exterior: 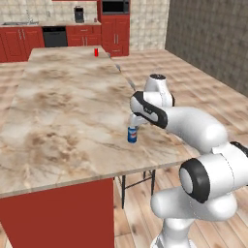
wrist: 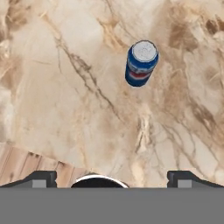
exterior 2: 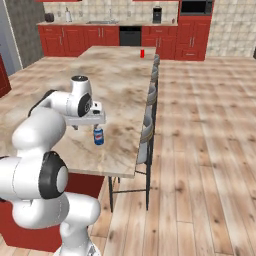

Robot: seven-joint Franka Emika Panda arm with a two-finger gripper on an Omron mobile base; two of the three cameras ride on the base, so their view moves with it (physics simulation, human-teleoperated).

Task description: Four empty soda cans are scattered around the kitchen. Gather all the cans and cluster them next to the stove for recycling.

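Hanging above the worktop (exterior: 63,116) with nothing between them, the jaws are standing wide apart; in the hand view the two dark fingertips (wrist: 41,178) are sitting far from each other at the bottom corners. The gripper (exterior 2: 95,121) is pointing down short of the blue can (exterior 2: 98,136), which is standing upright on the beige marble ahead of it and well below and not touching it. In the hand view the blue can (wrist: 141,63) is showing its silvery top, well ahead of the fingertips and right of centre between them. From the left base view, the blue can (exterior: 131,134) is sitting near the right edge of the worktop, toward its near end.

Far along the same worktop, a bright red can (exterior: 96,52) is standing upright by the far end. A row of stools (exterior 2: 148,131) is lining the right side of the worktop over the wood plank floor (exterior 2: 200,165). Against the far wall, red cabinets (exterior: 22,41) are running under a counter, with a black panel (exterior: 54,37) set among them.
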